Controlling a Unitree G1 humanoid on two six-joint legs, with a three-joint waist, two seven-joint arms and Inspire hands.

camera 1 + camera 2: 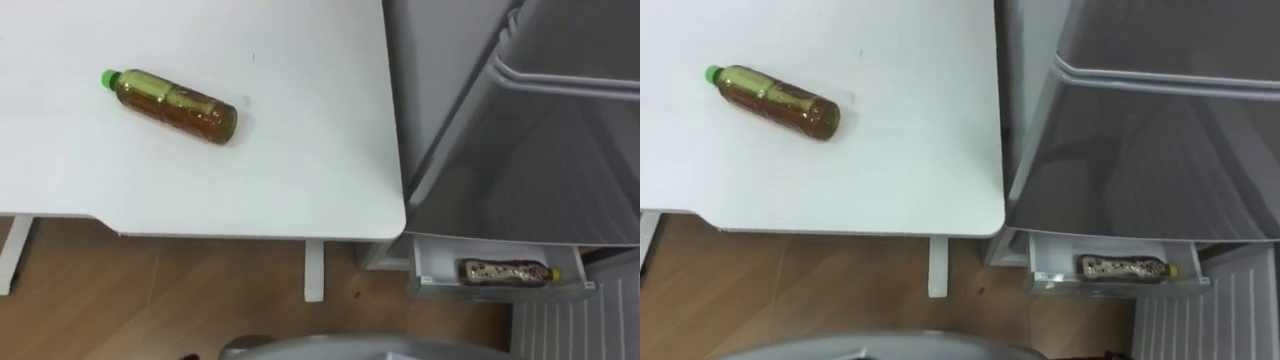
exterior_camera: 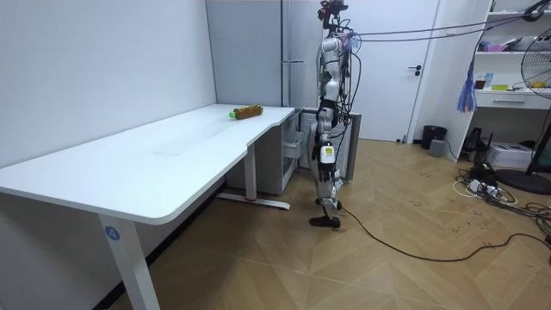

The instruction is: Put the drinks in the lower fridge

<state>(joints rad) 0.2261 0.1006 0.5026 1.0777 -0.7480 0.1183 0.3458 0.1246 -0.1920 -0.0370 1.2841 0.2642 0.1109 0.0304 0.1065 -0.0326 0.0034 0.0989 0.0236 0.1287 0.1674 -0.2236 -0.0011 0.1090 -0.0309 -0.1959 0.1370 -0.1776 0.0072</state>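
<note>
A brown drink bottle (image 1: 172, 104) with a green cap lies on its side on the white table (image 1: 300, 180), cap pointing left; it also shows at the table's far end in the room view (image 2: 245, 111). A second brown bottle (image 1: 505, 272) lies in the pulled-out low drawer of the open grey fridge at the right. In the room view I stand upright beside the table's end, in front of the fridge (image 2: 288, 129). My left hand (image 2: 321, 122) and right hand (image 2: 342, 126) hang by my body, too small to read.
The table's rounded corner (image 1: 395, 222) lies close to the fridge door, with a white table leg (image 1: 314, 270) below it. Wooden floor (image 1: 150, 300) runs under the table. At the room view's right are a door (image 2: 413, 69), shelves and floor cables (image 2: 482, 185).
</note>
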